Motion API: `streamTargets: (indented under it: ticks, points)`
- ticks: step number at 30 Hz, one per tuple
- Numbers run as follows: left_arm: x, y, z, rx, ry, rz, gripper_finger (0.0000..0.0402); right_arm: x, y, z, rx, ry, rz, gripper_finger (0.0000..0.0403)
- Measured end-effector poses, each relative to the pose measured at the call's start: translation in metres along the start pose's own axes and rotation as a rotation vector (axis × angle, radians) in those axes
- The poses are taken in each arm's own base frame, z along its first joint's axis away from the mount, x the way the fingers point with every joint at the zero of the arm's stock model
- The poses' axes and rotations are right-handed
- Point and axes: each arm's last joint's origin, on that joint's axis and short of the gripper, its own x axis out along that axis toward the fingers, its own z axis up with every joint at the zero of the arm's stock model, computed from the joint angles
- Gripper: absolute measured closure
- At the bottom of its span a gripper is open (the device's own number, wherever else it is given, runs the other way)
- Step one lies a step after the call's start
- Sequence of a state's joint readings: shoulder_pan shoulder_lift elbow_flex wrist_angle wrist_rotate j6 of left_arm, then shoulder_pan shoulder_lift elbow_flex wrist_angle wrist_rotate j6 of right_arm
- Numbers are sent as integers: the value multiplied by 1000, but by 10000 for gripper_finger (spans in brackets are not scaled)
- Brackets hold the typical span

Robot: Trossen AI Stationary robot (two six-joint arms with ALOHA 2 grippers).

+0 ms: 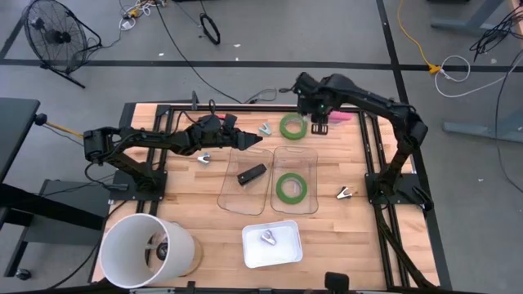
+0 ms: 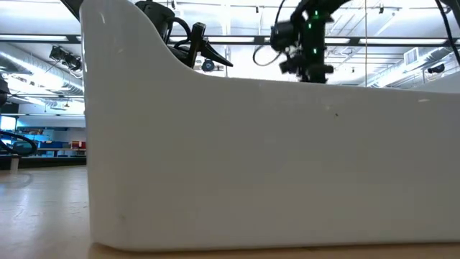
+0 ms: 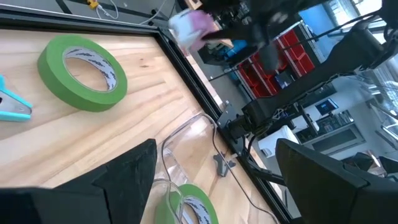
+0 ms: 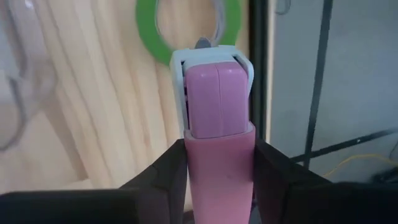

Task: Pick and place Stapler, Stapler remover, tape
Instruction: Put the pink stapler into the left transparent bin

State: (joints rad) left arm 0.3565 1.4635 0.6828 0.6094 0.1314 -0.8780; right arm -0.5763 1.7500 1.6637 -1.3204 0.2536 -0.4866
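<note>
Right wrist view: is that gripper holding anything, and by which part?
Yes. The right gripper is shut on the pink stapler, its fingers pressing both long sides near one end. The left gripper is open, holding nothing.

We see a pink stapler (image 4: 219, 118) w/ white trim btwn dark fingers (image 4: 155, 180), two green tape rings (image 1: 292, 126) (image 1: 291, 187) (white-lined cores), a black stapler (image 1: 252, 174), pale wood table (image 1: 327, 220), white tray (image 1: 272, 245).

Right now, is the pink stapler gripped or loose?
Gripped: the right gripper has its fingers pressed against both sides of the pink stapler, above the table.
</note>
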Motion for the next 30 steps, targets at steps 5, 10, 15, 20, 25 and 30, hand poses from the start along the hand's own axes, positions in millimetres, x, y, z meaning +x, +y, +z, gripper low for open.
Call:
streamTargets:
  ticks: [5,10,15,20,25,30]
  points:
    - [0,0,0,1,-1,0,72,-35,-3,10,146,-164,53,271]
    - [0,-3,2,5,-19,-31,72,-64,2,25,249,-388,198,271]
    - [-1,-13,9,55,-67,-159,72,-91,14,35,255,-519,279,271]
    - [-4,-23,16,156,-140,-261,72,-112,27,42,313,-608,400,271]
    - [-5,-26,17,248,-164,-288,72,-125,37,53,342,-715,526,271]
    - [-6,-31,15,280,-168,-326,72,-134,43,62,351,-809,569,271]
